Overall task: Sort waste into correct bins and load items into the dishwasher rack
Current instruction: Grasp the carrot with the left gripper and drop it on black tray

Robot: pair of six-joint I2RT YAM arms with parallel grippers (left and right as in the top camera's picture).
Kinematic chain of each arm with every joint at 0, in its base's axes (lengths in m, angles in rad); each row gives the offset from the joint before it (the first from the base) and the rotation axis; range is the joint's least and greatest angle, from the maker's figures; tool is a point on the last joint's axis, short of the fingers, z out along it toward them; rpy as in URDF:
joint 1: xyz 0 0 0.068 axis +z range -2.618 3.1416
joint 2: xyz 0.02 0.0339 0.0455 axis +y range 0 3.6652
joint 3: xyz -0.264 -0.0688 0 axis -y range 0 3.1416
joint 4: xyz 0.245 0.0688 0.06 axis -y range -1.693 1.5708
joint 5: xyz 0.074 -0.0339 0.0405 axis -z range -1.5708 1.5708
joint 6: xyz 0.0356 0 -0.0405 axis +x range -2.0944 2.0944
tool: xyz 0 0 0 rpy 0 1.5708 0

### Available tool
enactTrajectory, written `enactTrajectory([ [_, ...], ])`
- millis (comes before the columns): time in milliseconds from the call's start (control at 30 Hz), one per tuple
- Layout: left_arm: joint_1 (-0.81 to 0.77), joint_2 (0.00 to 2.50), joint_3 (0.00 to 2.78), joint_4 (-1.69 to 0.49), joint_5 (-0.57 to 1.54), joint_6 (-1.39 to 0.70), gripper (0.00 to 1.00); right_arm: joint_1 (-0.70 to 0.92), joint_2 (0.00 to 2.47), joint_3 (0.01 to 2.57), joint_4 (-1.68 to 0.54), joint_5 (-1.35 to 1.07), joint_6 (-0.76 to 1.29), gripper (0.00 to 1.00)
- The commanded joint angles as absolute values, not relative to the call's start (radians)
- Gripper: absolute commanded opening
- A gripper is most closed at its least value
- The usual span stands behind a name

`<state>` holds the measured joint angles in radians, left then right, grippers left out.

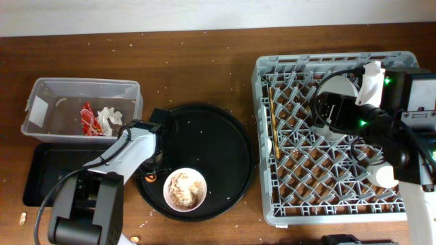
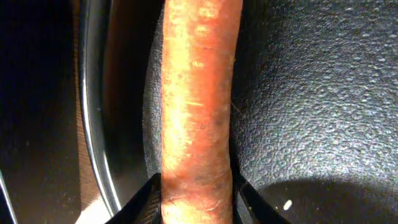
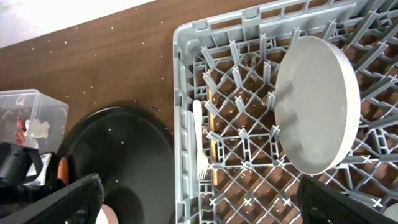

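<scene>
My left gripper is shut on the orange carrot at the left edge of the large round black tray. Its jaws clamp the carrot's near end. The white bowl with beige rice scraps sits on that tray. The clear tub holds the red wrapper and white tissue. The shallow black tray lies in front of it. My right gripper is open and empty above the grey rack. The rack holds the grey plate, the white fork and the chopsticks.
A white cup stands in the rack's right part under my right arm. Small crumbs dot the brown table. A food scrap lies near the front left edge. The table's back edge meets a pale wall.
</scene>
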<state>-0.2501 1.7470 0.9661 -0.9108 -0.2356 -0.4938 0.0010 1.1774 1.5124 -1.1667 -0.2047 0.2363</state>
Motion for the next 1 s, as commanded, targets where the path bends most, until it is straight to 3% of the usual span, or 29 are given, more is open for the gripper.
enactTrajectory([
  [0,-0.246,1.753,1.005,-0.973,-0.213,-0.458,0.2,0.006,1.171,1.515,-1.164,-0.21,0.242,0.99],
  [100,-0.24,1.676,1.244,-1.215,-0.213,-0.459,0.18,0.006,1.171,1.515,-1.164,-0.21,0.242,0.99],
  [233,-0.109,1.59,1.258,-1.364,-0.176,-0.509,0.18,0.006,1.171,1.515,-1.164,-0.21,0.242,0.99],
  [333,0.134,1.589,1.258,-1.351,-0.176,-0.513,0.18,0.006,1.171,1.515,-1.164,-0.21,0.242,0.99],
  [400,0.335,1.589,1.226,-1.263,-0.155,-0.622,0.18,0.006,1.171,1.515,-1.164,-0.21,0.242,0.99],
  [433,0.377,1.589,1.219,-1.256,-0.133,-0.622,0.39,0.006,1.171,1.515,-1.164,-0.21,0.242,0.99],
  [467,0.421,1.589,1.216,-1.263,-0.091,-0.62,0.87,0.006,1.171,1.515,-1.164,-0.21,0.242,0.99],
  [500,0.437,1.589,1.216,-1.269,-0.073,-0.613,0.93,0.006,1.171,1.515,-1.164,-0.21,0.242,0.99],
  [600,0.426,1.556,1.263,-1.306,-0.062,-0.553,0.89,0.006,1.171,1.515,-1.164,-0.21,0.242,0.99],
  [667,0.278,1.453,1.339,-1.321,-0.016,-0.498,0.81,0.006,1.171,1.515,-1.164,-0.21,0.242,0.99],
  [767,-0.139,1.407,1.33,-1.293,-0.019,-0.421,0.77,0.006,1.171,1.515,-1.164,-0.21,0.242,0.99],
  [800,-0.27,1.416,1.311,-1.265,-0.026,-0.415,0.69,0.006,1.171,1.515,-1.164,-0.21,0.242,0.99],
  [833,-0.508,1.46,1.267,-1.196,-0.081,-0.414,0.62,0.006,1.171,1.515,-1.164,-0.21,0.242,0.99],
  [867,-0.593,1.491,1.25,-1.171,-0.112,-0.419,0.58,0.006,1.171,1.515,-1.164,-0.21,0.242,0.99],
  [933,-0.811,1.656,1.238,-1.139,-0.14,-0.458,0.41,0.006,1.171,1.515,-1.164,-0.21,0.242,0.99],
  [967,-0.849,1.7,1.238,-1.132,-0.165,-0.472,0.39,0.006,1.171,1.515,-1.164,-0.21,0.242,0.99],
])
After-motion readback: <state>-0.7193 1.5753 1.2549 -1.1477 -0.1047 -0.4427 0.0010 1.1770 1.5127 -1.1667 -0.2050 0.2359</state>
